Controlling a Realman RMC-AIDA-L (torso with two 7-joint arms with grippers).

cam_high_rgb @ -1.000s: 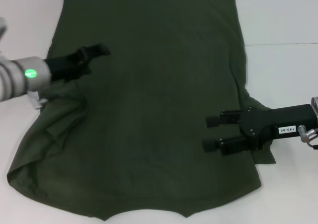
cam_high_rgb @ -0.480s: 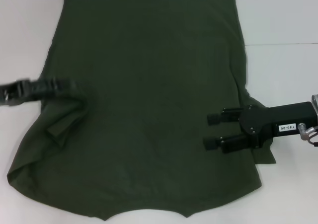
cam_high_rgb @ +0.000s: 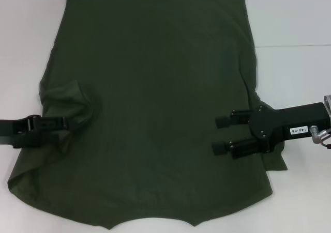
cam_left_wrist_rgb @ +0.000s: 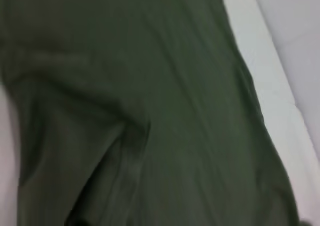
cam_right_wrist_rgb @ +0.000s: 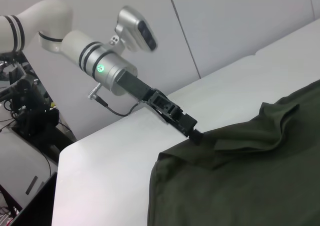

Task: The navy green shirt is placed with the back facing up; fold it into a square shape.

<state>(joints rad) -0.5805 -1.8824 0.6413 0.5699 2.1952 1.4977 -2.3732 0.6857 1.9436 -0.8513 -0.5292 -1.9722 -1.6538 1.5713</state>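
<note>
The navy green shirt (cam_high_rgb: 160, 88) lies spread over most of the white table, its hem at the far side. At the shirt's left edge my left gripper (cam_high_rgb: 66, 123) is open over a bunch of sleeve fabric, which puffs up just beyond its tips. The right wrist view shows that same left gripper (cam_right_wrist_rgb: 195, 135) above the raised edge of the shirt (cam_right_wrist_rgb: 240, 186). My right gripper (cam_high_rgb: 220, 135) hovers over the shirt's right side, open, with nothing between its fingers. The left wrist view is filled by folds of the shirt (cam_left_wrist_rgb: 150, 110).
The white table (cam_high_rgb: 295, 16) shows bare strips to the left and right of the shirt, with a seam running across its right part. In the right wrist view, the table's edge (cam_right_wrist_rgb: 60, 186) drops off toward dark equipment (cam_right_wrist_rgb: 25, 110) by a grey wall.
My left gripper has swung from above the shirt down to its left edge and hovers open over the sleeve fabric, which was already bunched up. The right gripper has barely moved.
</note>
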